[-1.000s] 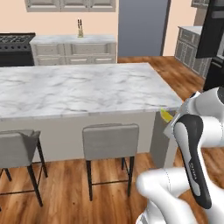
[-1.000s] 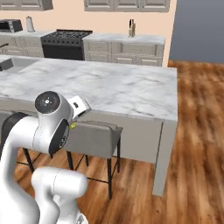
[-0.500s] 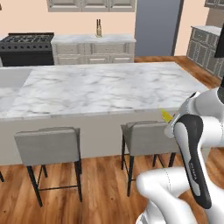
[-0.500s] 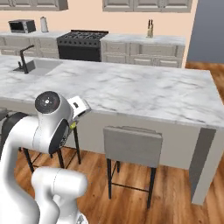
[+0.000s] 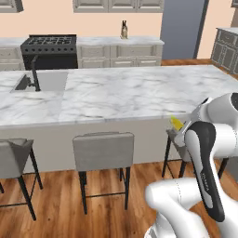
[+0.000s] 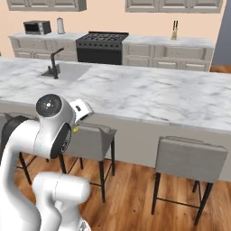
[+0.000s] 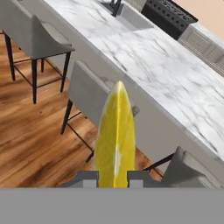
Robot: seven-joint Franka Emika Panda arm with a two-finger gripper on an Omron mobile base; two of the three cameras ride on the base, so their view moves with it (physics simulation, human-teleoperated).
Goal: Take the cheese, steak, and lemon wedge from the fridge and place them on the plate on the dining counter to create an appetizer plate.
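A pale yellow lemon wedge (image 7: 116, 135) stands upright between the two fingertips of my gripper (image 7: 113, 177), which is shut on it. From the left base view the lemon wedge (image 5: 176, 122) pokes out beside my white forearm, just below the front edge of the dining counter (image 5: 121, 93). The gripper hovers above the floor, short of the long white marble dining counter (image 7: 175, 70), over a grey stool (image 7: 89, 94). The cheese, steak, plate and fridge are out of view.
Grey stools (image 5: 103, 148) (image 6: 191, 158) line the near side of the island. An inset sink (image 5: 44, 81) with a black faucet (image 6: 55, 63) lies in it, on the left in both base views. Behind are a black stove (image 6: 101, 45), grey wall cabinets and a microwave (image 6: 37, 27).
The whole scene has slid to the right in both base views: the base has moved left along the island, bringing the sink into view. The lemon wedge stays in the shut gripper.
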